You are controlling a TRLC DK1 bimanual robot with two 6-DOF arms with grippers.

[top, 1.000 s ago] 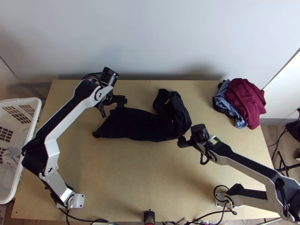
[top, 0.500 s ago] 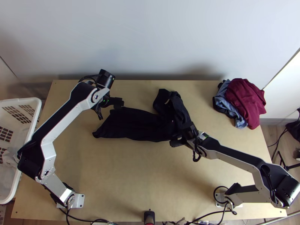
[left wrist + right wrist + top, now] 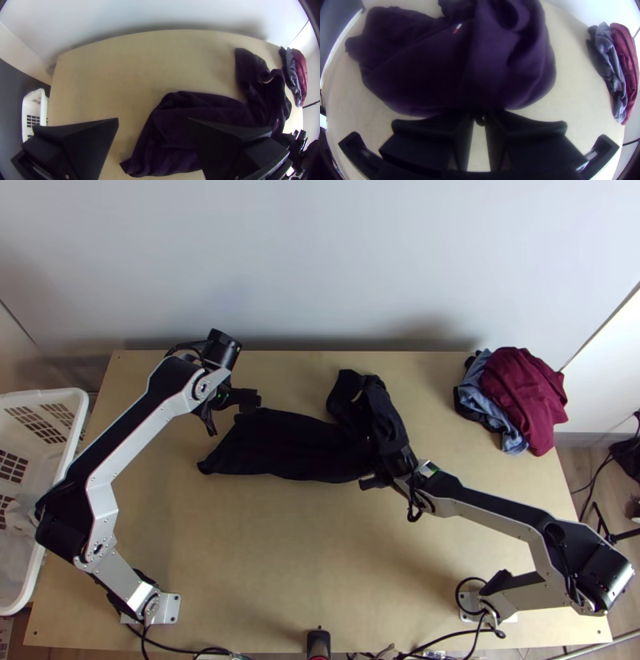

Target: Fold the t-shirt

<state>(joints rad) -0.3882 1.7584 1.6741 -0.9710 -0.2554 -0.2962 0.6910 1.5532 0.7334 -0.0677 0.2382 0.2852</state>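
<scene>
The dark t-shirt lies bunched across the table's far middle, its left part flatter and its right part heaped. By its far left corner stands my left gripper; in the left wrist view that gripper is open, nothing between its fingers, with the t-shirt below. My right gripper is at the near right edge of the cloth. The right wrist view has the right gripper with its fingers together on the edge of the t-shirt, their tips partly hidden by cloth.
A pile of maroon cloth and blue-grey cloth lies at the table's far right. A white basket stands against the left side. Bare wood stretches in front of the shirt.
My right gripper has moved left to the shirt's near right edge, and its arm has swung with it. My left gripper has shifted slightly left. The shirt lies much the same.
</scene>
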